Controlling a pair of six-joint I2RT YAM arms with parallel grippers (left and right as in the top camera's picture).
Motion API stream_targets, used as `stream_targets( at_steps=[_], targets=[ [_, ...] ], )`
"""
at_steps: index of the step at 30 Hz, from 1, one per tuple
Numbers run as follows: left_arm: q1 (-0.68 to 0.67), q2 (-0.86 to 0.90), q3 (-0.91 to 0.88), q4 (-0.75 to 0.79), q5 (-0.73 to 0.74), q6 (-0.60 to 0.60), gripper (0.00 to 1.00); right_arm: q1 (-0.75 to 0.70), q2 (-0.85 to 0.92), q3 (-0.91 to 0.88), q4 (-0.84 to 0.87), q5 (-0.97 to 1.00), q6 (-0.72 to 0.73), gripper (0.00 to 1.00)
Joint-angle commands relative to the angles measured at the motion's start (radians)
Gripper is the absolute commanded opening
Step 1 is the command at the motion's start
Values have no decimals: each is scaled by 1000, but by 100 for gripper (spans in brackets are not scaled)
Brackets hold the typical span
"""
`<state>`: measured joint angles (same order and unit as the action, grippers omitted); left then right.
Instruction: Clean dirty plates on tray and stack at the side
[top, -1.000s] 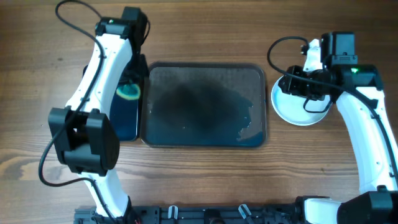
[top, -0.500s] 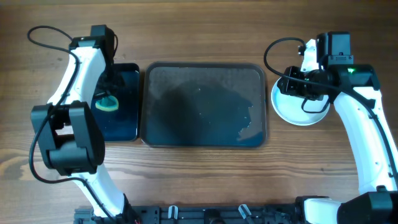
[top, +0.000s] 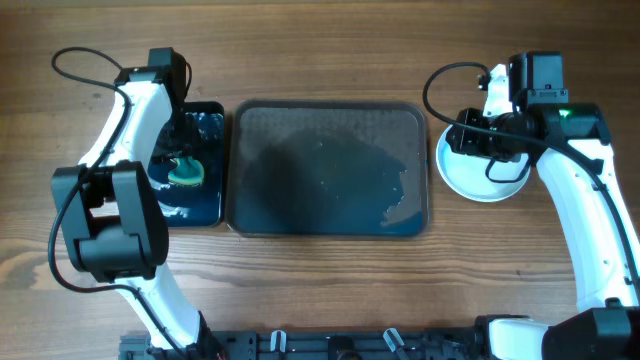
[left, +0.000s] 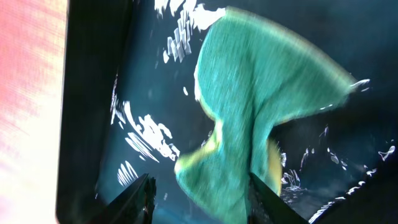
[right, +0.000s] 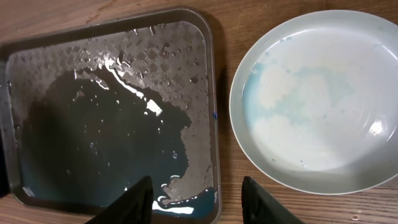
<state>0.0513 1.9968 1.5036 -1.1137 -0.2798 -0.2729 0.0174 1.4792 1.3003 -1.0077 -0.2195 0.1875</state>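
Over on the left side, the left claw (left: 200, 183) hangs above the small glossy black tray (top: 205, 205) with its jaws apart. A green cloth (left: 261, 93) with a yellowish edge lies crumpled in the wet bottom of that tray, right under the claw. One finger overlaps the cloth's edge in the wrist view, but as far as I can see it isn't pinched. There are water streaks all around the cloth.

The big dark tray (top: 330, 120) sits mid-counter (top: 330, 290), holding a puddle that goes bluish toward one corner. Just off its right rim, on the wood, is the pale plate (right: 311, 99) — faint blue film across its centre, and I can't tell if it's one plate or a stack. The right claw (right: 196, 183) hovers over the plate's tray-side edge, jaws open and empty.
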Motion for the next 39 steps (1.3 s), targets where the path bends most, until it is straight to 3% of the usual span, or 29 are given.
stream_targets(
  at_steps=[1,4,6,7,8,9,15,19,21,22,30,39],
  targets=[
    [-19,-77,77,-67,31,7,42,4,9,13,-7,5,-31,47],
    [-36,-163,124,-125,112,3,41,4,7,38,-48,-76,-77,47],
    [-44,-226,127,-132,185,-13,50,4,1,66,-89,-80,-83,47],
    [-46,-247,127,-135,211,-30,67,4,-3,78,-107,-74,-84,47],
    [-49,-273,127,-145,247,-47,71,4,-11,95,-131,-63,-83,47],
    [-50,-295,127,-148,284,-57,100,4,-22,112,-153,-50,-83,47],
    [-53,-346,127,-148,313,-56,100,4,-127,230,-276,-24,-114,48],
    [-53,-345,126,-148,313,-56,100,4,-228,266,-304,-21,-117,58],
    [-53,-345,126,-148,313,-56,100,4,-285,267,-311,-21,-116,78],
    [-53,-345,126,-147,314,-56,100,4,-314,267,-311,-21,-116,100],
    [-53,-345,126,-148,313,-56,100,4,-432,266,-311,-21,-106,100],
    [-53,-345,126,-148,313,-56,100,4,-412,263,-311,10,-108,100]
  ],
)
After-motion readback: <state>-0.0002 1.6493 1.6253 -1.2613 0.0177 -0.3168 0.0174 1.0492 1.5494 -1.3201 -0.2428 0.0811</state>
